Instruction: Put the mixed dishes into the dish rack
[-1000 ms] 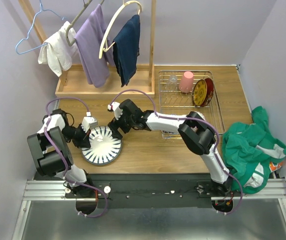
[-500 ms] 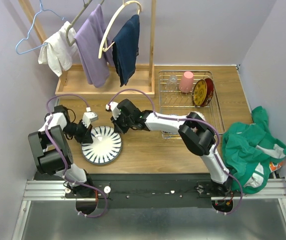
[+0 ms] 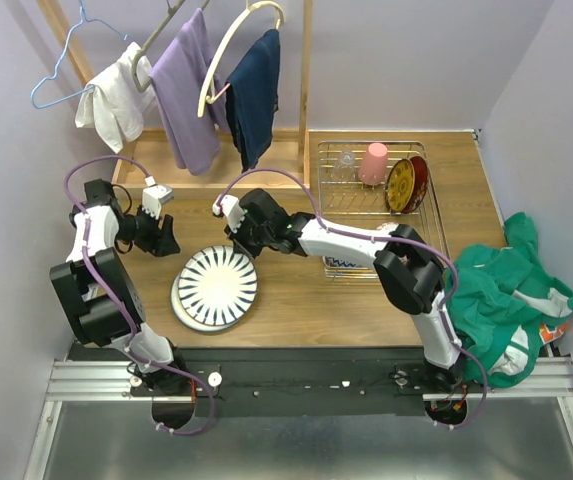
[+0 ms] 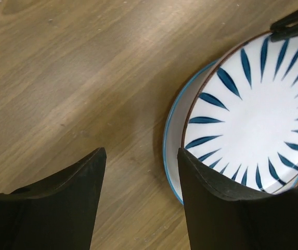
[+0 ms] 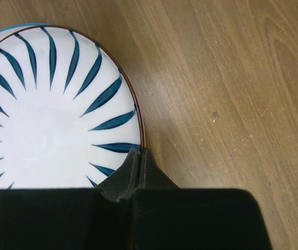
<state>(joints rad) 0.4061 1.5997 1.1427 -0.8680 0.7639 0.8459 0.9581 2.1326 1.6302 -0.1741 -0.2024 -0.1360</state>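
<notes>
While the right gripper [image 5: 139,156] is pinching the rim of the striped plate [image 3: 218,285] with its jaws clamped tight, that plate is lying partly over a blue-rimmed plate [image 4: 173,136], toward the near-left part of the table [image 3: 306,300]. The left gripper [image 4: 141,156] is hanging spread and empty over bare wood, just left of both plates. In the far-right corner the rack [image 3: 434,225] is holding a pink cup [image 3: 373,163] and a red plate [image 3: 406,185] standing on edge.

Pale lilac walls [image 3: 416,60] enclosing the scene, wooden table [image 3: 306,300] filling the centre; clothes rack [image 3: 284,150] standing upper left, garments [image 3: 188,90] hanging
</notes>
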